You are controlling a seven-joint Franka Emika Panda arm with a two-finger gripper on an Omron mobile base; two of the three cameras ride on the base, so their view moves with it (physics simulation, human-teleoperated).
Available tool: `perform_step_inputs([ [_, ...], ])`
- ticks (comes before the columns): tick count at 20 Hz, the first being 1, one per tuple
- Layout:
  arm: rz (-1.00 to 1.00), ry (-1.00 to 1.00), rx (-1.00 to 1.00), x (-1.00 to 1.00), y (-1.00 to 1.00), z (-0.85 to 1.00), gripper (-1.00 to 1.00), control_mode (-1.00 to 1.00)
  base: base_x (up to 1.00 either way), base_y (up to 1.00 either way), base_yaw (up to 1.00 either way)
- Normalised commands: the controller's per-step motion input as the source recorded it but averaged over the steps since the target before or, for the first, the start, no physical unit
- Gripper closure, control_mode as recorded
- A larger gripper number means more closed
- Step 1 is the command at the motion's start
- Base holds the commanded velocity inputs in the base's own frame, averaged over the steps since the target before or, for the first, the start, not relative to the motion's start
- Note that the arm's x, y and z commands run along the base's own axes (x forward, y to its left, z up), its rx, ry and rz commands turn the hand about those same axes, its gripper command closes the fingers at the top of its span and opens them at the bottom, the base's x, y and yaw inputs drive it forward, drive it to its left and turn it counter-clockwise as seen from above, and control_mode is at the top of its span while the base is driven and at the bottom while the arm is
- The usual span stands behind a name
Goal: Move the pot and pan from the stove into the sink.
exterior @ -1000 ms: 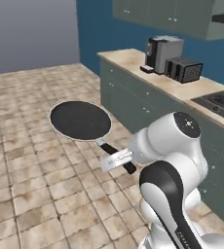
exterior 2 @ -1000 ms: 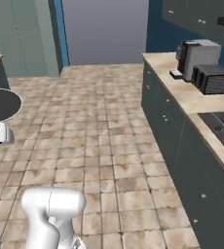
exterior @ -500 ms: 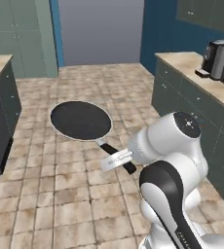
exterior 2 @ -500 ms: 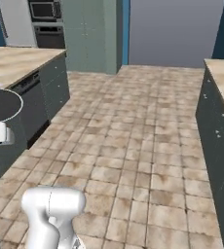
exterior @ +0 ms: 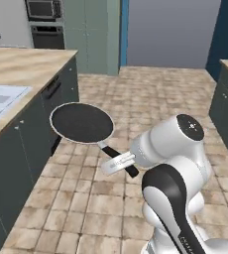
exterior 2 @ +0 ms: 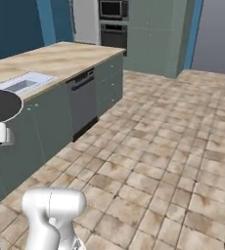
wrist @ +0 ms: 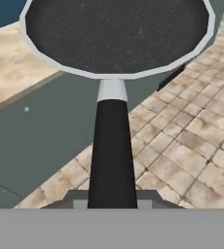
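The pan [exterior: 82, 122] hangs in the air above the tiled floor [exterior: 150, 94], carried level with its dark cooking surface up and its pale rim showing all round. Its long black handle [exterior: 120, 160] runs back toward the robot, and the gripper [exterior: 117, 163] is clamped on that handle near its far end, so the pan sticks out in front of the hand. In the hand view the handle [wrist: 112, 153] rises straight from the bottom edge, passes a short pale neck and meets the round pan [wrist: 116, 34] at the top. In the right base view the pan [exterior 2: 2, 105] shows at the left edge, with a piece of the white hand just under it.

The pan is held beside the front face of a long island counter [exterior: 27, 67] with a beige top and dark grey-green cabinet fronts. The sink [exterior: 2, 99] is set into that top near its front edge, to the left of the pan and apart from it; in the right base view the pale basin [exterior 2: 22, 84] lies just beyond the pan. A dark dishwasher front [exterior 2: 82, 102] sits in the cabinet run past the sink. At the far end of the room stand a built-in oven [exterior: 47, 36] with a microwave [exterior: 42, 9] above it, next to tall green cabinets [exterior: 96, 34].
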Motion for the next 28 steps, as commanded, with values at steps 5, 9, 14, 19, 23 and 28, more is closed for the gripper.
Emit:
perform_step_inputs([
  [5, 0.0, 0.0, 0.0, 0.0, 0.0, 0.0, 1.0, 1.0, -0.03, 0.0, 0.5],
  [9, 0.0, 0.0, 0.0, 0.0, 0.0, 0.0, 1.0, 1.0, -0.03, 0.0, 0.5],
  [14, 0.0, 0.0, 0.0, 0.0, 0.0, 0.0, 1.0, 1.0, -0.04, 0.0, 0.5],
  [19, 0.0, 0.0, 0.0, 0.0, 0.0, 0.0, 1.0, 1.0, -0.03, 0.0, 0.5],
  [23, 0.0, 0.0, 0.0, 0.0, 0.0, 0.0, 1.0, 1.0, -0.02, 0.0, 0.5],
  [28, 0.0, 0.0, 0.0, 0.0, 0.0, 0.0, 1.0, 1.0, 0.0, 0.0, 0.49],
])
